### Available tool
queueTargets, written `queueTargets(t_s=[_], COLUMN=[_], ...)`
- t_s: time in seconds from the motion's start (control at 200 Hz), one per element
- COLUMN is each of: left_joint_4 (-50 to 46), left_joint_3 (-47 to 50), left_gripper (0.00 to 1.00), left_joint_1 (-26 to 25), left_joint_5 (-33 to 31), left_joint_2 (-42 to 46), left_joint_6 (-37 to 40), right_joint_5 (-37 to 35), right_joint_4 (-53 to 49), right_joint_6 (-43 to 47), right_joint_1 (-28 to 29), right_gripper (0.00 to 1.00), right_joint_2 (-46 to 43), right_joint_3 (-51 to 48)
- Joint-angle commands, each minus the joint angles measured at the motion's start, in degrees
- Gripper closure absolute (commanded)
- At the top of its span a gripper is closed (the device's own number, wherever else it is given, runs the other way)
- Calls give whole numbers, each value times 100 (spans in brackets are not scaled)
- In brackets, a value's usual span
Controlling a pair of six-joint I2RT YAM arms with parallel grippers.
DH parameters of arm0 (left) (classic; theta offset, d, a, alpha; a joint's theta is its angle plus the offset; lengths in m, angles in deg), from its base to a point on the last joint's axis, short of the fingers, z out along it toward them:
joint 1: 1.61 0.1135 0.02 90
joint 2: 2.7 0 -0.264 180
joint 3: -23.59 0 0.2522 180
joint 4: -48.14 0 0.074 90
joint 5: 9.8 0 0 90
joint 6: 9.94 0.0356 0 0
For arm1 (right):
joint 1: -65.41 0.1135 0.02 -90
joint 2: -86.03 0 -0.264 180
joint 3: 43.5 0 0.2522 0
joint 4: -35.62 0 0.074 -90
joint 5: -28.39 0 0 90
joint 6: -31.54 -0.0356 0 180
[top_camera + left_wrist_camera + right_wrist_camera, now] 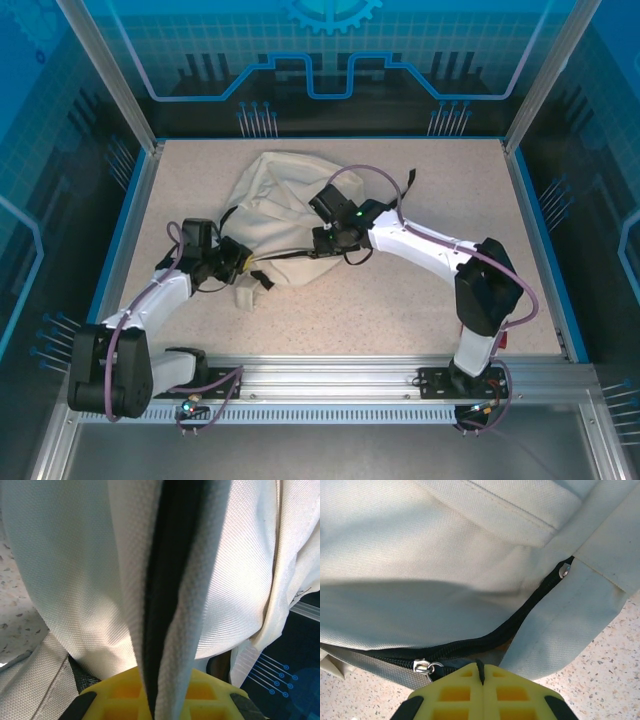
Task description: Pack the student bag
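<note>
Nearest the arm bases, the left tool (pixel 238 264) is clamped shut on a fold of the student bag (pixel 285 195). The cream cloth and its black zip trim (pixel 155 605) run up between the yellow fingers (pixel 120 700). This grip looks like the anchor, so it should hold firm and draw the edge taut along the zip rather than lift it. Just beyond, the right tool (pixel 481 677) is closed tight on what looks like the thin black zip pull (pixel 480 664), right beside the silver slider (pixel 422 667). The step in hand seems to be running that slider, though which way it should go cannot be told. The zip (pixel 520 615) bends on its way up to the metal stop (pixel 564 570), so the pull should stay low and follow that curve. A straight tug could jam the slider or slip the slim pull out of the fingertips, and the loose flap beside the teeth could also get caught. Farther off, the rest of the bag lies crumpled left of centre on the counter (pixel 420 300), with a black strap (pixel 405 182) at its far side. Slow travel should stop the whole bag dragging.
</note>
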Motion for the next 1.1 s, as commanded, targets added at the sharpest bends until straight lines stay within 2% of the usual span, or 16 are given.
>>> queueTargets(t_s=[0.0, 0.045, 0.14, 0.315, 0.42, 0.53, 0.795, 0.92, 1.096], left_joint_4=[-662, -660, -560, -531, -491, -504, -739, -684, -606], left_joint_3=[-117, -144, -217, -261, -252, -234, -121, -3, 52], left_gripper=[100, 100, 100, 100, 100, 100, 100, 100, 100], left_joint_1=[292, 302, 293, 275, 260, 258, 297, 354, 363], left_joint_5=[-522, -487, -253, -128, -74, -145, -771, -822, -807], left_joint_2=[166, 156, 104, 57, -39, -106, -176, -260, -333], left_joint_6=[374, 416, 449, 506, 498, 511, 577, 601, 616], right_joint_5=[-762, -561, 340, 1368, 1474, 1123, -716, -1058, -1164], right_joint_4=[-596, -481, -83, 421, 422, 385, -423, -616, -680], right_joint_6=[-80, -30, 220, 527, 582, 489, -362, -648, -742], right_joint_1=[-197, -193, -97, 218, 396, 419, 209, -33, -149], right_gripper=[100, 100, 100, 100, 100, 100, 100, 100, 100], right_joint_2=[-68, -128, -144, -110, -53, -160, -591, -599, -435], right_joint_3=[56, 20, 13, 190, 452, 393, -332, -572, -578])
